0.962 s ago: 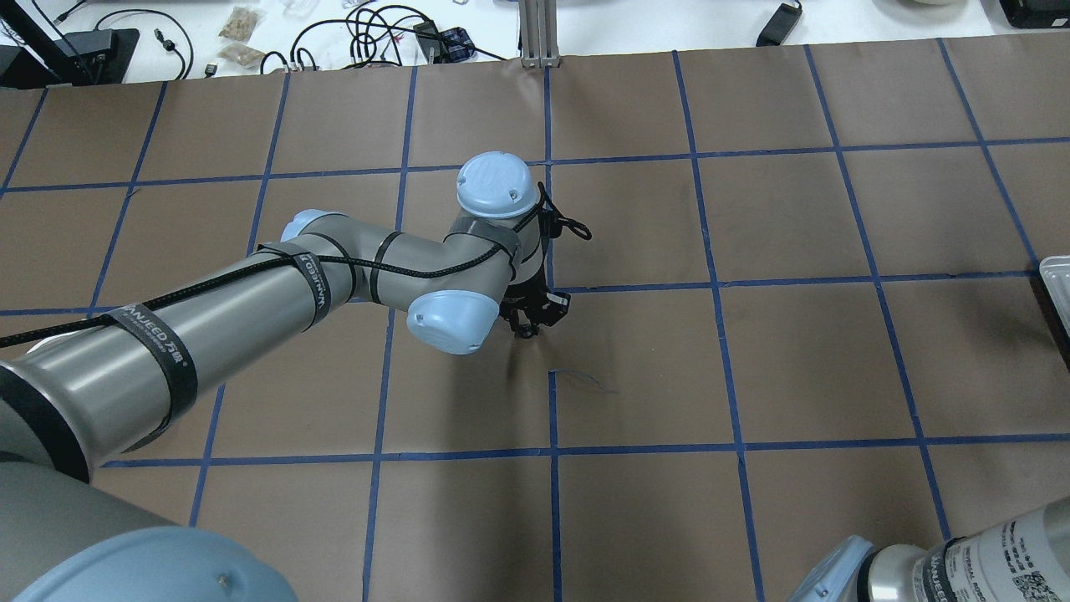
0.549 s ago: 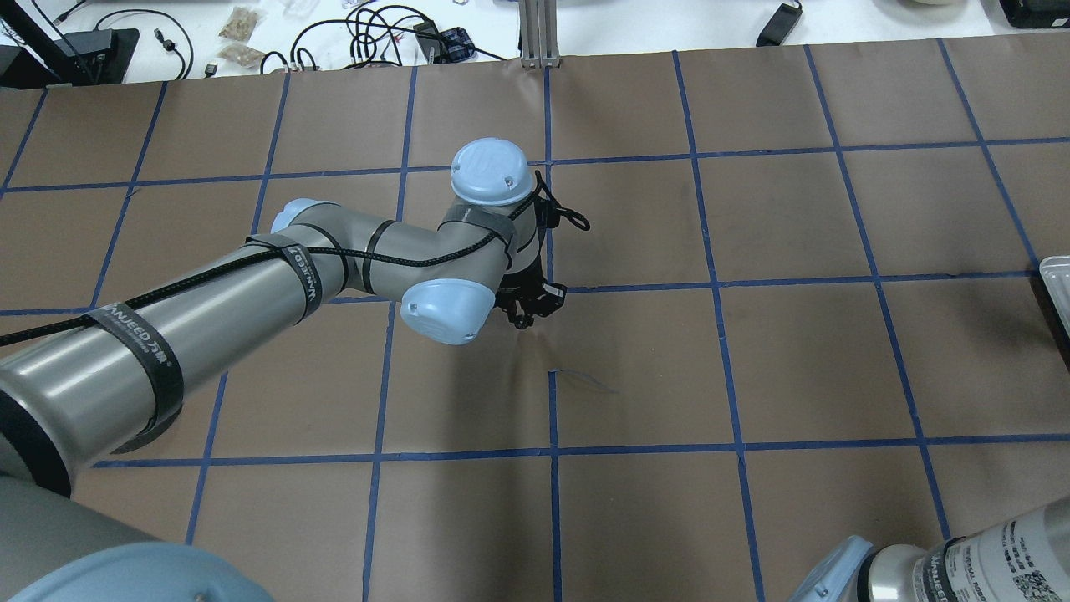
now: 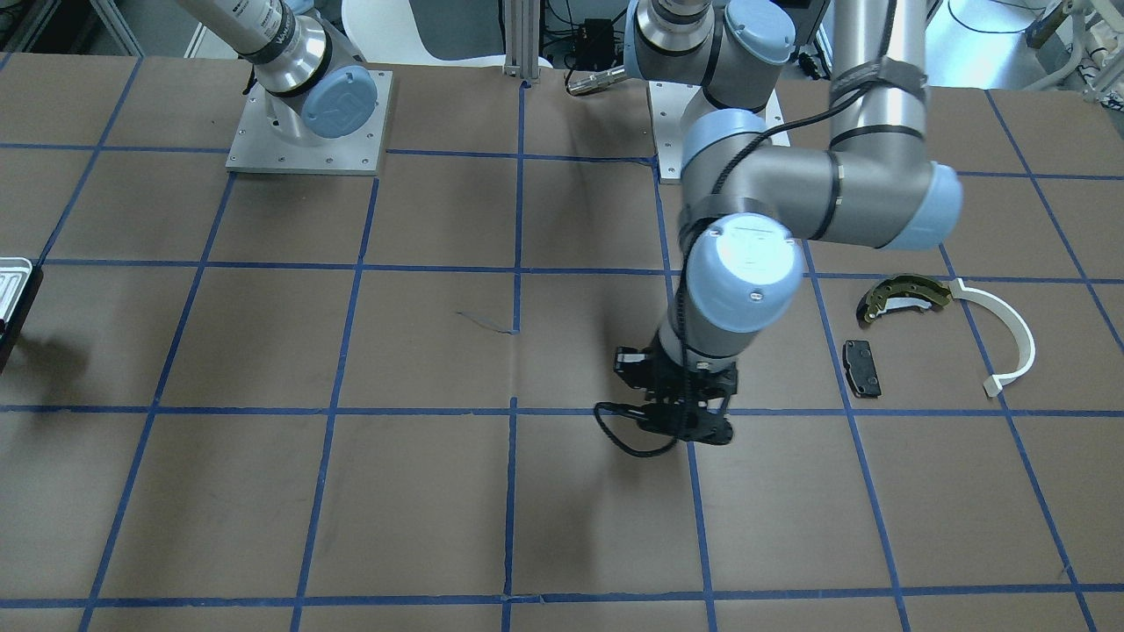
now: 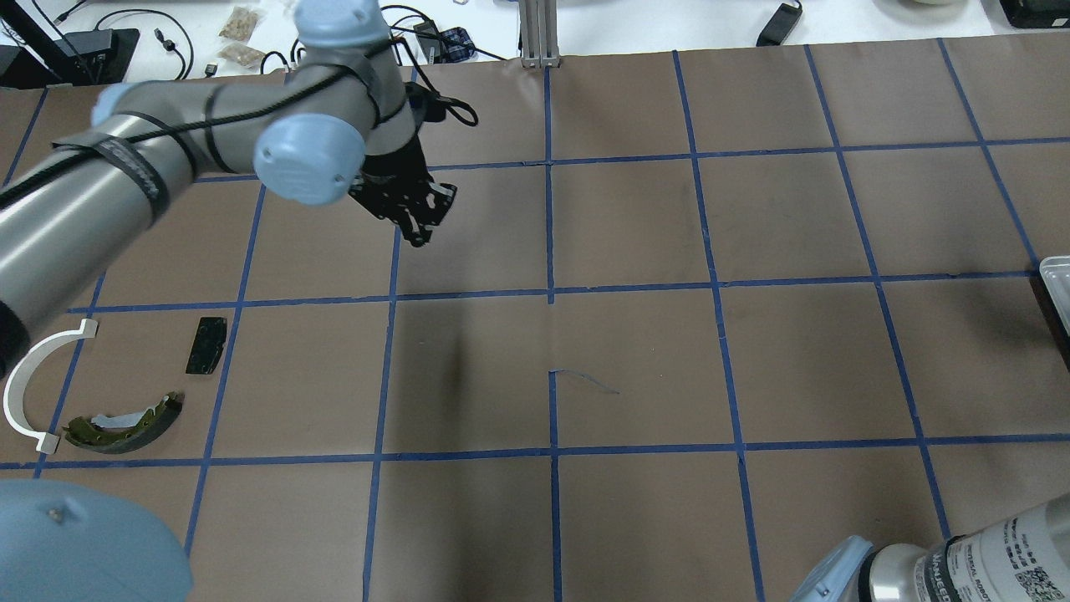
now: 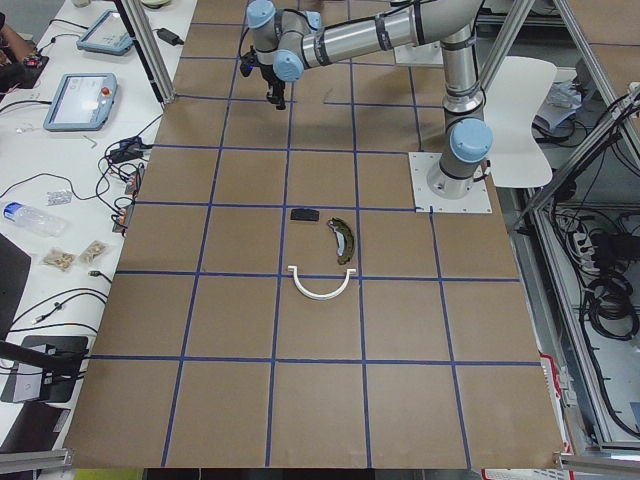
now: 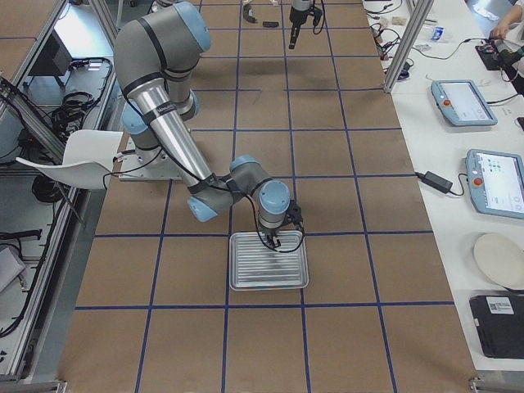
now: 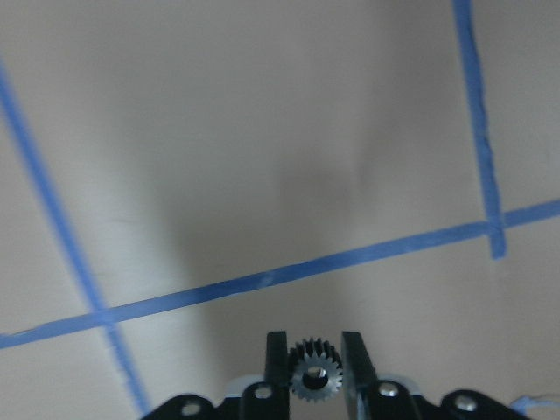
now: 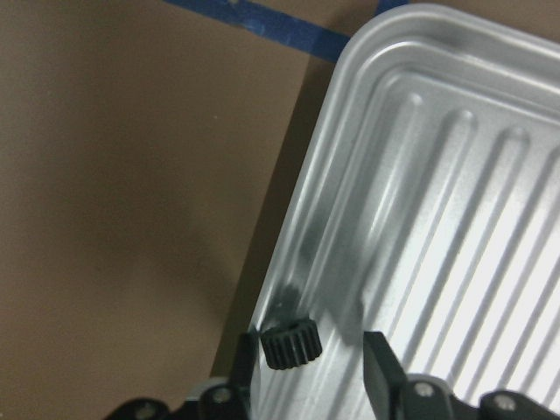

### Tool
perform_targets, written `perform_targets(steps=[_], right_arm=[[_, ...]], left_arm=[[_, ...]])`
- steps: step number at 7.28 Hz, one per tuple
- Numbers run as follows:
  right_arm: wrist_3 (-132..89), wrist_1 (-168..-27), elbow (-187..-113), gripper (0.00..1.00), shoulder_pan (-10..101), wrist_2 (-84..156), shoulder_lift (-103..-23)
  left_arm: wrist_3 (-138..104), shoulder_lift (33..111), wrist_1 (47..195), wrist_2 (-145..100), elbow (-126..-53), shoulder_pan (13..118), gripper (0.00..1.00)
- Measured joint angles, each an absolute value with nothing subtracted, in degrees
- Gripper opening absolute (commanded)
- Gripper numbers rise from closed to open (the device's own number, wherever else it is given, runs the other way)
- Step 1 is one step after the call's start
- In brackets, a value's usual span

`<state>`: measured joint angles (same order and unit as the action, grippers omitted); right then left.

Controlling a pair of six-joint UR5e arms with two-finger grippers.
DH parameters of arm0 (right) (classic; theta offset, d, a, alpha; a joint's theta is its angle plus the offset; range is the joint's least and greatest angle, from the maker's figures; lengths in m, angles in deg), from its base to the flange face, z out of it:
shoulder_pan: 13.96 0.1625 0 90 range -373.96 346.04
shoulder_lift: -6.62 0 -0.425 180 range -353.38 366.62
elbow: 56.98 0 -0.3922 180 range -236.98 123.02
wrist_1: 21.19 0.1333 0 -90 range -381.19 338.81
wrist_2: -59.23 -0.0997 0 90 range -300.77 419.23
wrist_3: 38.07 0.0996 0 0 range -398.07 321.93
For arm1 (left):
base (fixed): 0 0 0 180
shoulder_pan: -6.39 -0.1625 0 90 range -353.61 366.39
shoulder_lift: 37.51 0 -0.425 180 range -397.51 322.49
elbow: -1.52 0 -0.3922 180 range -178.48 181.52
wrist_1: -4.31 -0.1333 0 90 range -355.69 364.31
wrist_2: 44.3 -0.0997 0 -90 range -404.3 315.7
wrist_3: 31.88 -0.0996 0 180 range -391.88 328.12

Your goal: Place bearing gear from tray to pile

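My left gripper (image 4: 415, 224) is shut on a small toothed bearing gear (image 7: 315, 382) and holds it above the brown table, to the right of and beyond the pile. The pile has an olive brake shoe (image 4: 125, 422), a white arc (image 4: 25, 393) and a black pad (image 4: 206, 344). My right gripper (image 8: 311, 341) is open over the white ribbed tray (image 8: 437, 175), with a second black gear (image 8: 289, 346) lying between its fingers near the middle of the tray's long edge. The tray's edge shows at the overhead view's right (image 4: 1057, 284).
Blue tape lines grid the brown table. An aluminium post (image 4: 539, 33) and cables (image 4: 376, 33) stand beyond the far edge. The right arm's base (image 3: 307, 96) and the left arm's base (image 3: 716, 123) sit at the robot side. Tablets (image 6: 463, 102) lie on the side bench.
My left arm has swung left and farther from the robot, taking its gripper from the table's centre. The pile, hidden under the arm before, now shows.
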<state>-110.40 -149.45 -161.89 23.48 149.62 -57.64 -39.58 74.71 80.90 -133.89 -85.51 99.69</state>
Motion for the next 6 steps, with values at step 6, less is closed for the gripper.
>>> perform_targets(steps=[6], right_arm=[[-110.2,-149.3,-161.5,0.13,23.5,149.6,-57.6]], left_arm=[[-67.7,74.1,85.1,-138.9,-85.4,67.5,0.0]])
